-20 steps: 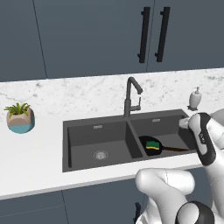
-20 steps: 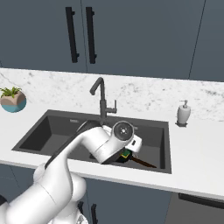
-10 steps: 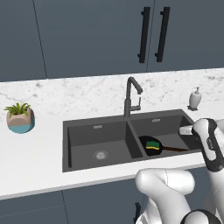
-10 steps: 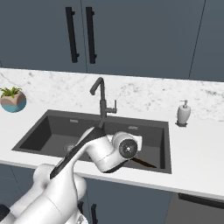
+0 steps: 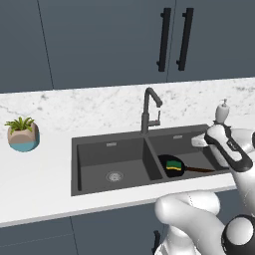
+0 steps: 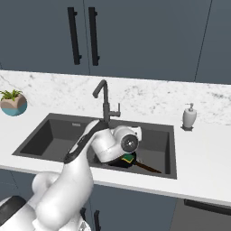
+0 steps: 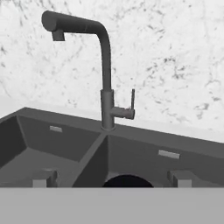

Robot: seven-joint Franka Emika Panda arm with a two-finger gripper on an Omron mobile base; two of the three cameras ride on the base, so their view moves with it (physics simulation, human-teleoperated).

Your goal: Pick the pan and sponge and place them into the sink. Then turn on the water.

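Pan (image 5: 172, 165) and sponge (image 5: 174, 162) lie in the sink (image 5: 109, 149), so our empty, parted gripper (image 7: 112, 177) faces the faucet (image 7: 106, 78).

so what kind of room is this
A kitchen, rendered in simulation: a dark double-basin sink with a tall faucet set in a marble-look counter, dark cabinets above, and a soap dispenser.

The left base view and the right base view look forward and down at the sink (image 5: 112, 152) (image 6: 54, 131) from behind the arm, one on each side. Both share the faucet (image 5: 149, 109) (image 6: 104, 101). The hand view faces the faucet (image 7: 103, 70) closely, from low over the sink (image 7: 57, 140).
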